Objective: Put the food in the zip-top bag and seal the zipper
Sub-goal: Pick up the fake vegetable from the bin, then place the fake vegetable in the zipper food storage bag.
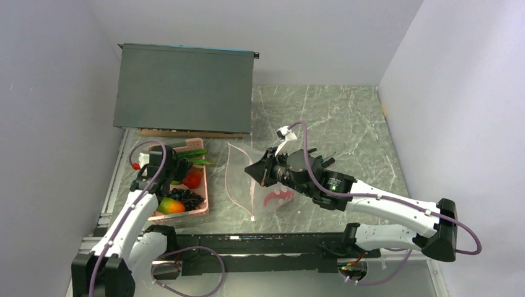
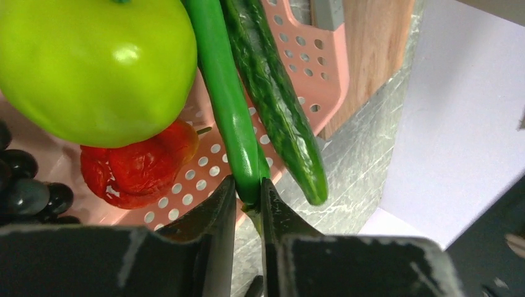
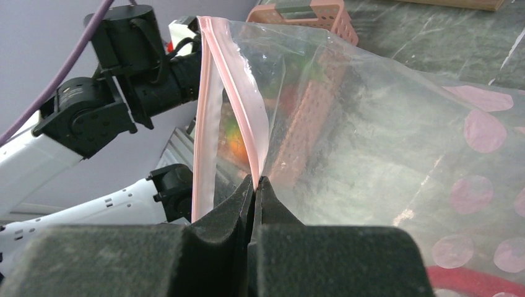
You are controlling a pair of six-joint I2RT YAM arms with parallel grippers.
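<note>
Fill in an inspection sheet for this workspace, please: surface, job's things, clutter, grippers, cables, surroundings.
Surface: marbled grey-green table.
Job's things: apple, red fruit, grapes, mango, dark pod and bright pod at the basket; bag on the table, zipper open, no food seen inside.
Clutter: wooden board behind the basket.
Grippers: left gripper shut on the bright pod's end; right gripper shut on the zipper.
Cables: purple cable along each arm.
Surroundings: pale walls; dark panel at back left.
</note>
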